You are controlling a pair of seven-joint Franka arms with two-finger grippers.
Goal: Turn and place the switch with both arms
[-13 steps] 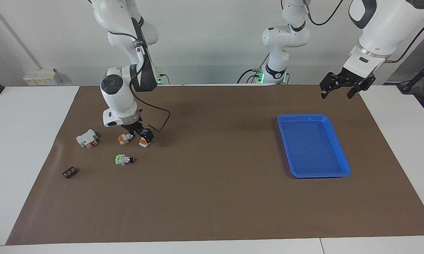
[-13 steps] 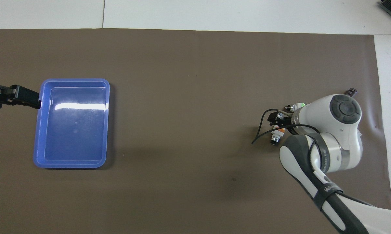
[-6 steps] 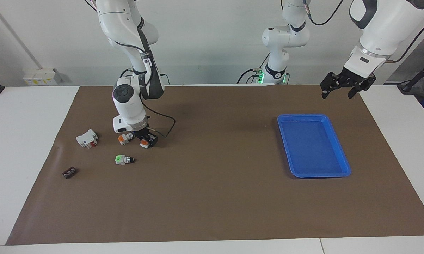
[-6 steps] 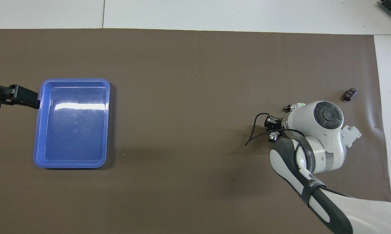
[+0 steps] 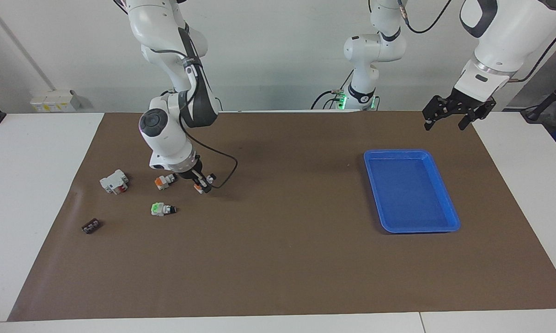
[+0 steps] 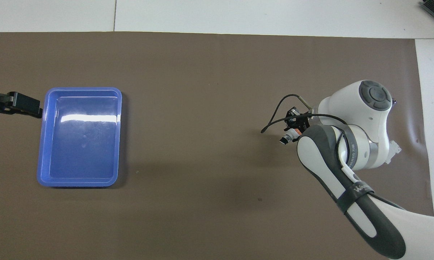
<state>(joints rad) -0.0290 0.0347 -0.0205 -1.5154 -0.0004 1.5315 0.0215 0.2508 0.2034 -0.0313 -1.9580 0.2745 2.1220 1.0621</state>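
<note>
You are looking at a matte brown mat [image 5: 278, 259] laid flat over the white table [image 5: 33, 175], with a glossy blue plastic tray [image 5: 449, 203], rectangular with rounded corners, toward the left arm's end. Your right gripper [image 5: 203, 182] hangs low over the mat, well apart from the tray toward the right arm's end, its black fingers clamped shut on the switch [image 5: 199, 186], a small white-grey body with an orange block showing in the facing view and a dark knob end pointing out in the overhead view [image 6: 286, 139]. Just beside it on the mat lie a second orange-faced switch [image 5: 163, 181], a green-faced switch [image 5: 161, 209], a boxy white part with red [image 5: 114, 181] and a small dark-brown strip [image 5: 90, 226], all well away from the tray. Your left gripper [image 5: 448, 116] waits in the air by the tray's corner nearer the robots, its black fingers spread wide and holding nothing.
</note>
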